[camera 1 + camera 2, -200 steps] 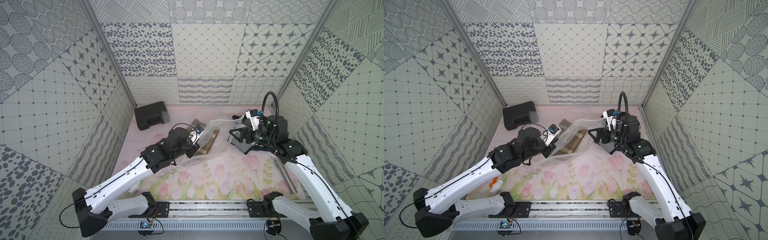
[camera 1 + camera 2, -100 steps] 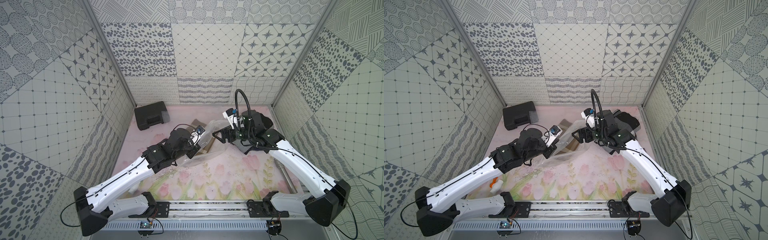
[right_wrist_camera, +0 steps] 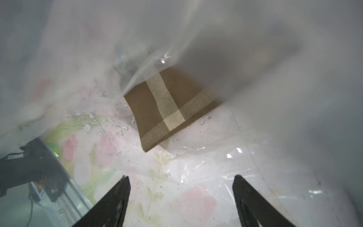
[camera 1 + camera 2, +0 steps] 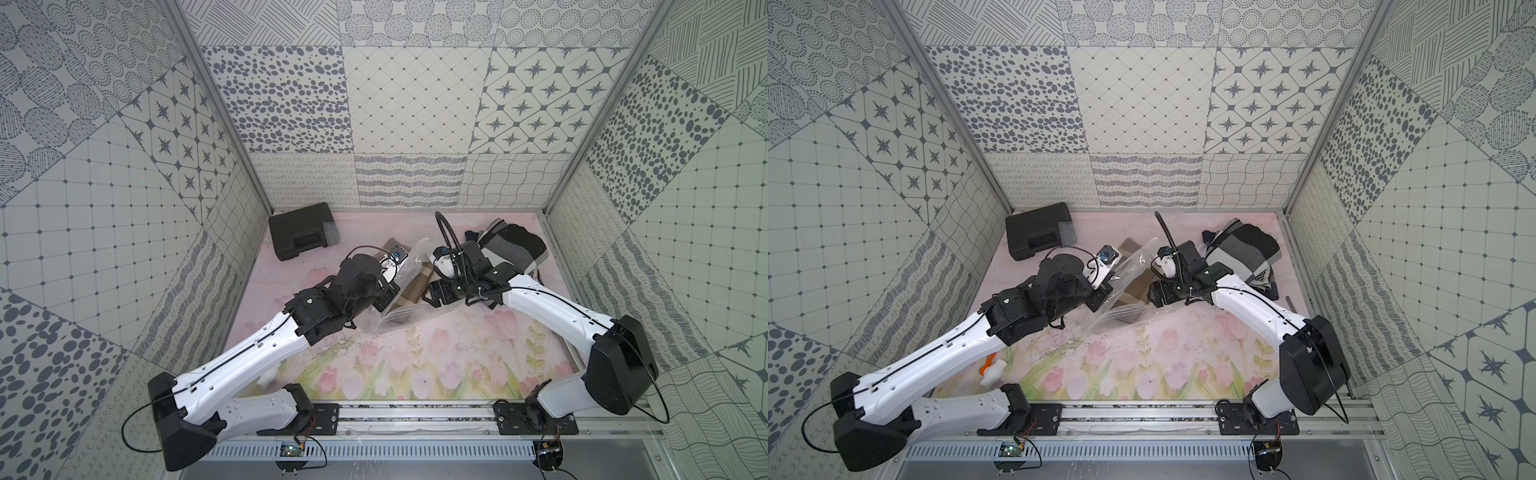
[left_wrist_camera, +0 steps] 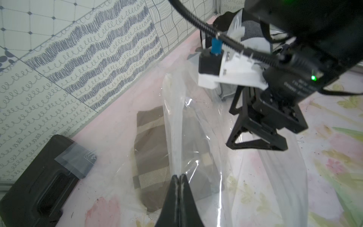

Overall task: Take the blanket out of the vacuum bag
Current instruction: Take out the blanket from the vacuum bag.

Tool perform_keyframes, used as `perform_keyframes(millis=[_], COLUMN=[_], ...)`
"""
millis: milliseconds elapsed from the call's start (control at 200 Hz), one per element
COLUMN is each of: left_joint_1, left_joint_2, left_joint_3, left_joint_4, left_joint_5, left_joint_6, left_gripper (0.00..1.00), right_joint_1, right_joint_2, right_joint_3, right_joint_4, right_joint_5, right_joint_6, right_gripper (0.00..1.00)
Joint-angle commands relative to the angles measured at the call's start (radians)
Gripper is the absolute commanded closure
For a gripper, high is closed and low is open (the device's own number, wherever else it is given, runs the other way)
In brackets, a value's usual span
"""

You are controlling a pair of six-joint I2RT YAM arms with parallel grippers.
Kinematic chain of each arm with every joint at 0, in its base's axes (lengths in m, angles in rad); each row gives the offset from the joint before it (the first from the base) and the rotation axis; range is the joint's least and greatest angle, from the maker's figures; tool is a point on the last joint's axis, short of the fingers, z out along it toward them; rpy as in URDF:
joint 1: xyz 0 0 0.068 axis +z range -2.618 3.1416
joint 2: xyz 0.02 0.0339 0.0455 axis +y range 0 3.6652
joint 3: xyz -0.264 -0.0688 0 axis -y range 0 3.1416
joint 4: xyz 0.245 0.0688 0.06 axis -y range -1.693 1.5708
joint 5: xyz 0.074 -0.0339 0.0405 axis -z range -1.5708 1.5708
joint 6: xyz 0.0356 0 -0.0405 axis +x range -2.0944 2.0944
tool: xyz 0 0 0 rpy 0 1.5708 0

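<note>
**Tabletop** (image 4: 436, 365): pink floral covering, scuffed, walled by patterned panels.

**Left arm** (image 4: 249, 357) and **right arm** (image 4: 552, 307): white with black joints, both reaching toward the middle of the table from the near rail and meeting over the bag.

**Vacuum bag** (image 4: 409, 266) (image 4: 1133, 266): large, clear, crinkled plastic, mid-table between the two wrists. One fold is lifted into a ridge (image 5: 174, 127); the rest lies loose on the table.

**Fabric heap** (image 4: 513, 247): black, grey and white cloth in the back right corner, behind the right wrist.

**Black case** (image 4: 301, 237) (image 5: 39, 186): closed and lying flat in the back left corner, apart from the bag.

**Blanket** (image 4: 415, 286) (image 3: 167, 106): folded, brown with cream woven bands. It lies flat on the table inside the vacuum bag, with plastic film above it and one corner toward the right gripper.

**Clear pouch** (image 4: 331, 235) (image 5: 76, 163): small, resting over one edge of the black case.

**Left gripper** (image 5: 179, 175): jaws pressed together on the raised fold of the vacuum bag, holding it up.

**Right gripper** (image 3: 181, 176): jaws spread wide with nothing between them, low over the bag's plastic and aimed at the blanket, short of it.

**White and orange object** (image 4: 992, 372): small, on the table beside the left arm's lower link; too hidden to identify.
</note>
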Motion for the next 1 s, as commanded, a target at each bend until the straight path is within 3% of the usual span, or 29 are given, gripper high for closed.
perform_keyframes(millis=[0, 160, 325, 445, 700, 790, 856, 996], left_joint_1=[-0.002, -0.002, -0.004, -0.011, -0.015, -0.015, -0.015, -0.015], left_joint_2=[0.024, 0.081, 0.159, 0.173, 0.155, 0.158, 0.160, 0.138], left_joint_3=[0.065, 0.168, 0.243, 0.233, 0.178, 0.168, 0.166, 0.139], left_joint_4=[0.128, 0.184, 0.195, 0.200, 0.202, 0.202, 0.195, 0.223], left_joint_5=[-0.186, -0.218, -0.174, -0.142, -0.137, -0.134, -0.135, -0.139], left_joint_6=[0.069, 0.100, 0.100, 0.069, 0.041, 0.039, 0.042, 0.044], left_gripper=[1.00, 1.00, 1.00, 1.00, 1.00, 1.00, 1.00, 1.00], right_joint_1=[0.019, 0.074, 0.081, 0.099, 0.122, 0.117, 0.132, 0.186], right_joint_2=[-0.015, 0.047, 0.220, 0.329, 0.336, 0.380, 0.423, 0.509], right_joint_3=[0.034, 0.035, 0.036, 0.091, 0.078, 0.105, 0.154, 0.261], right_joint_4=[0.049, 0.138, 0.251, 0.236, 0.288, 0.304, 0.263, 0.078], right_joint_5=[0.062, 0.067, 0.043, 0.016, -0.047, -0.165, -0.207, -0.079], right_joint_6=[0.018, 0.024, 0.079, 0.085, 0.130, 0.159, 0.169, 0.121], right_gripper=[0.15, 0.15, 0.13, 0.13, 0.11, 0.11, 0.12, 0.17])
